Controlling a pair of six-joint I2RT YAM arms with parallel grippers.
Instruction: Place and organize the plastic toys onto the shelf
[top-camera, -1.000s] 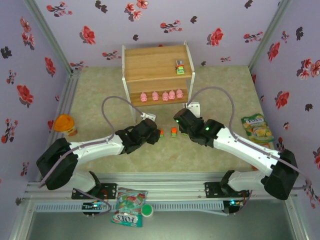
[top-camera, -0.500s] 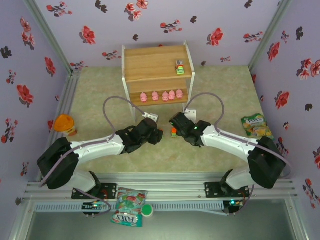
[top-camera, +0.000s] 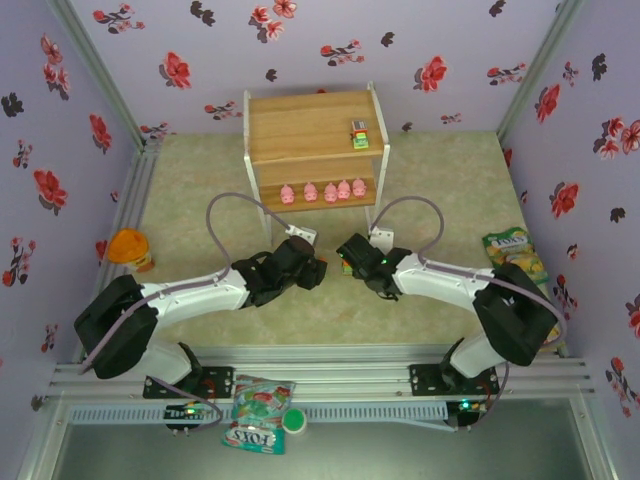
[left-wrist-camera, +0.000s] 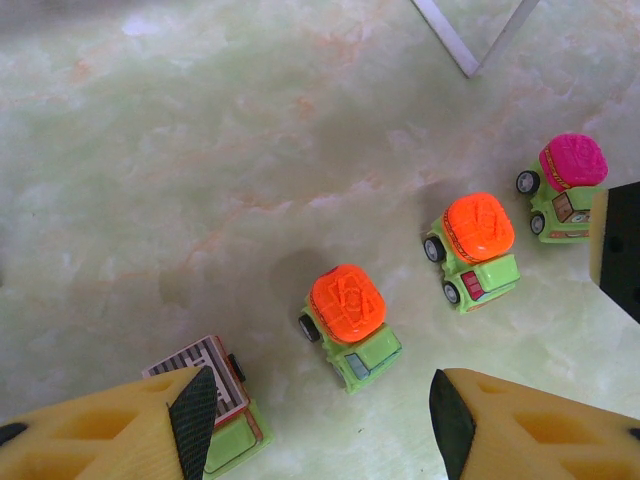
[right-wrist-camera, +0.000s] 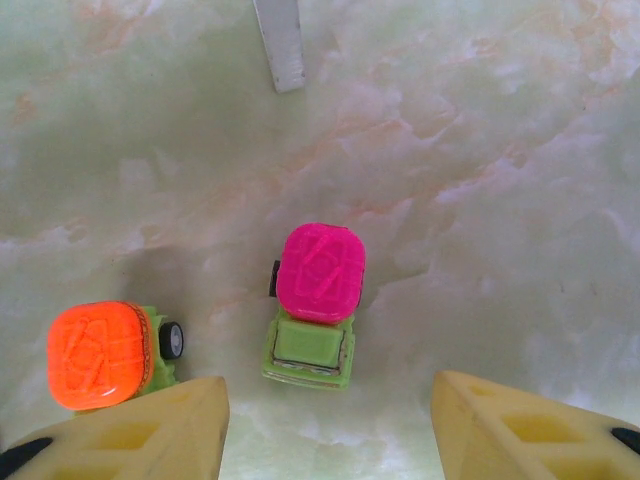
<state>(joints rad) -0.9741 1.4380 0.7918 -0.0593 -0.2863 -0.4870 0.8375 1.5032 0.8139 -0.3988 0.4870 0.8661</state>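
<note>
The left gripper (left-wrist-camera: 315, 410) gaped empty over an orange-topped car (left-wrist-camera: 350, 325), and the right gripper (right-wrist-camera: 330, 420) likewise over a pink-topped car (right-wrist-camera: 315, 300), mid table (right-wrist-camera: 500, 150) before the shelf (top-camera: 310, 125). Both cars looked light, hard and apt to roll, best pinched across the flanks.

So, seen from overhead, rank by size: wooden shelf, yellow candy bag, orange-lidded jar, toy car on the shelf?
Largest to smallest:
Light wooden shelf
Yellow candy bag
Orange-lidded round jar
Small green toy car

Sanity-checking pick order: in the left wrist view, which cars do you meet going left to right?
grey-top car → orange-top car → second orange-top car → pink-top car
</note>
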